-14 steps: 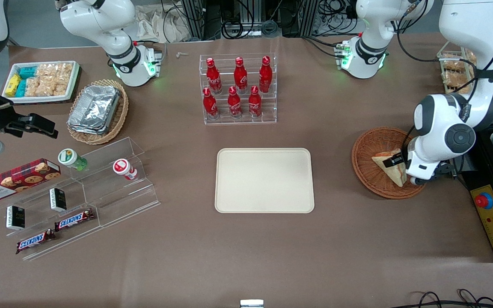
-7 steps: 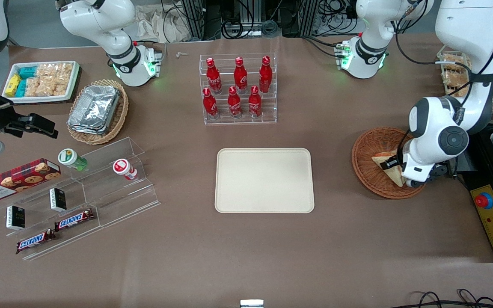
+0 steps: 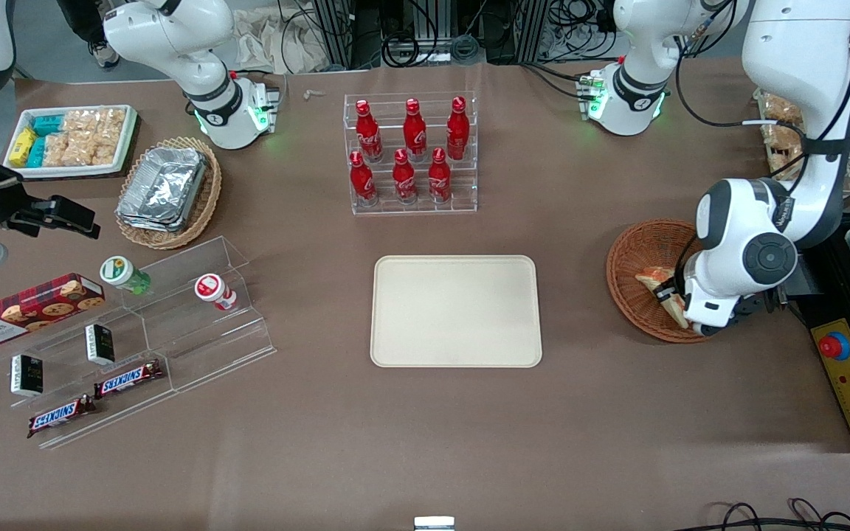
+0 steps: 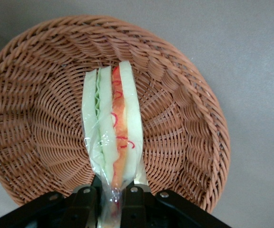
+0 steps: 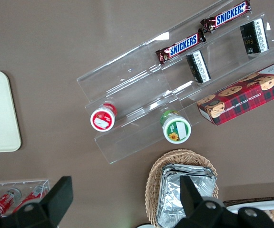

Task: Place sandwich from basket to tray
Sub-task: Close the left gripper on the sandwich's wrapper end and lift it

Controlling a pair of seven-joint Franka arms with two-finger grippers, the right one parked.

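Note:
The sandwich, a clear-wrapped wedge of white bread with red and green filling, stands on edge over the round reddish-brown basket. My left gripper is shut on the sandwich's wrapped narrow end, over about the middle of the basket. The arm's white wrist covers part of the sandwich and the basket rim in the front view. The beige tray lies at the table's middle, toward the parked arm's end from the basket, with nothing on it.
A clear rack of red bottles stands farther from the front camera than the tray. A control box with a red button sits beside the basket at the table edge. Acrylic shelves with snacks and a tan basket of foil containers lie toward the parked arm's end.
The left wrist and gripper have shifted a little toward the tray with the sandwich in the fingers. The sandwich has turned, so less of its broad face shows.

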